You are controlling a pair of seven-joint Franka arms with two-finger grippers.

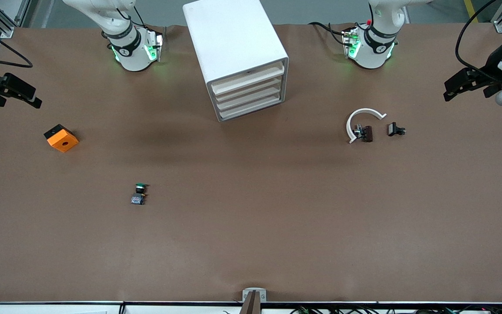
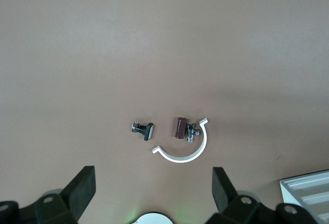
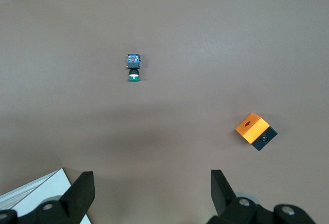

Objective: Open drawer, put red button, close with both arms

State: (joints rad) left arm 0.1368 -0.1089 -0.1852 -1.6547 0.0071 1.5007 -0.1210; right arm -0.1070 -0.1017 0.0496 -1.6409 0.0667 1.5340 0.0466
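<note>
Toward the left arm's end of the table, red button (image 1: 368, 133) lies nearest left gripper (image 2: 153, 185); right gripper (image 3: 149, 185) waits over its own end; both jaws spread, empty

Desk (image 1: 251, 226): matt brown covering, smooth, faintly creased. Cabinet (image 1: 229, 39): smooth white plastic, satin sheen. Orange block (image 1: 61, 138): matt plastic; small fitting (image 2: 191, 131) beside white clip (image 2: 187, 151): shiny metal.

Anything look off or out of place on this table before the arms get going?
The cabinet sits skewed, its drawer fronts angled toward the left arm's end of the table. The only clear push-button has a green cap; I see no plainly red one. Nothing looks spilled or broken.
</note>
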